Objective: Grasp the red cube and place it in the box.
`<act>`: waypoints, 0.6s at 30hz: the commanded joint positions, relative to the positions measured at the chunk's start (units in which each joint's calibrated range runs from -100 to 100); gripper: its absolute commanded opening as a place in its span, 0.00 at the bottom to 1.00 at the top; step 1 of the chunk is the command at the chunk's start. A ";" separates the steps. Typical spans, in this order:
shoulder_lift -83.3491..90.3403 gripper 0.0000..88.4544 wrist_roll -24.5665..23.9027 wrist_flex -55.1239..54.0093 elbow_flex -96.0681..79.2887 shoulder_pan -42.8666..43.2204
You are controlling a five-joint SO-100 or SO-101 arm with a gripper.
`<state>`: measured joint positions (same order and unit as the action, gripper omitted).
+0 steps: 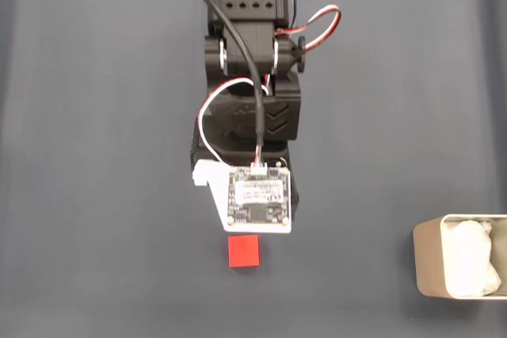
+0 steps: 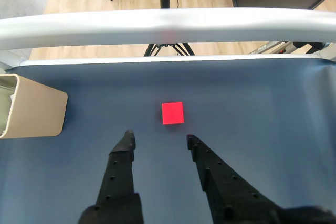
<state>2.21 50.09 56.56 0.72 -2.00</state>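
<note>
The end effector (image 2: 158, 139) hangs above the dark bench (image 2: 273, 108) with its two black fingers (image 2: 122, 161) spread apart and nothing between them. The red cube (image 2: 172, 113) lies flat on the bench just beyond the fingertips (not touching either). The box (image 1: 458, 257) sits well apart from it, at the right edge in the fixed view.
</note>
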 commanded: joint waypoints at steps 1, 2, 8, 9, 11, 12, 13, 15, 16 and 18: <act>-0.83 0.30 0.54 -1.89 3.75 -0.41; -1.35 0.31 0.59 -2.46 3.75 -0.55; -4.99 0.34 1.47 -5.66 5.39 -1.26; -5.77 0.35 1.56 -6.40 5.75 -1.41; -7.15 0.35 1.86 -7.63 6.39 -1.62; -7.76 0.35 2.05 -8.04 6.67 -1.69; -8.37 0.36 2.25 -8.53 6.94 -1.69; -9.67 0.36 2.39 -9.02 7.40 -1.69; -10.19 0.36 2.44 -9.10 7.58 -1.62; -11.14 0.36 2.49 -9.76 7.76 -1.62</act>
<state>-8.99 52.09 48.37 4.34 -3.41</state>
